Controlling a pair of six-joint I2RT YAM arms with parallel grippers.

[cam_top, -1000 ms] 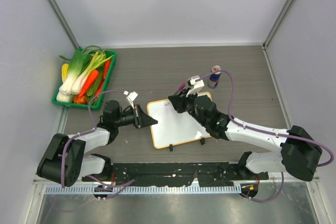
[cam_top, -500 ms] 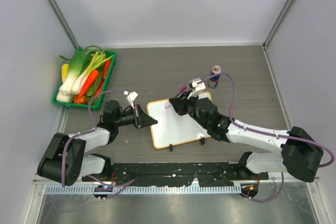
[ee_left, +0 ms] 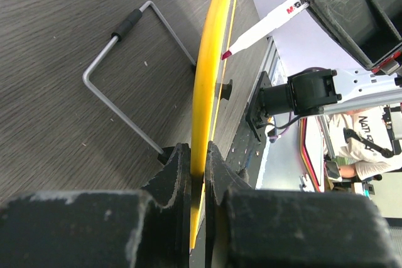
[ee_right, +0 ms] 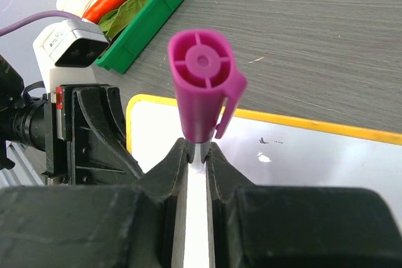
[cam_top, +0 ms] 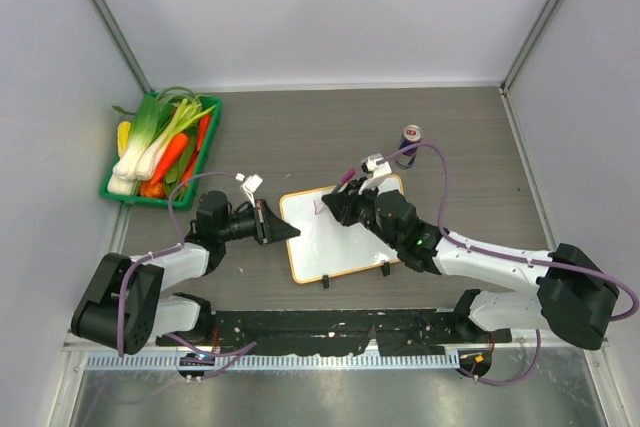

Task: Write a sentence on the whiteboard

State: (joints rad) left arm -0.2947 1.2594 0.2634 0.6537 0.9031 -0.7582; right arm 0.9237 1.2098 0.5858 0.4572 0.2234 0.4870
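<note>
The whiteboard [cam_top: 335, 242] stands tilted on the table, white with an orange frame and two black clip feet on its near edge. My left gripper [cam_top: 284, 230] is shut on its left edge; in the left wrist view the frame [ee_left: 213, 61] runs edge-on between the jaws of the left gripper [ee_left: 198, 161]. My right gripper [cam_top: 340, 207] is shut on a marker with a magenta cap end [ee_right: 202, 86], tip down over the board's far left part. The marker tip [ee_left: 226, 54] hangs at the board face. A small pink mark [cam_top: 317, 205] shows there; no readable sentence shows.
A green tray [cam_top: 200, 162] of vegetables stands at the far left. A drink can [cam_top: 407, 145] stands just beyond the board's far right corner. A bent wire stand [ee_left: 125, 86] sticks out behind the board. Side walls close in on both sides.
My right gripper has moved the marker slightly toward the near side over the board. The left gripper and the board have not moved.
</note>
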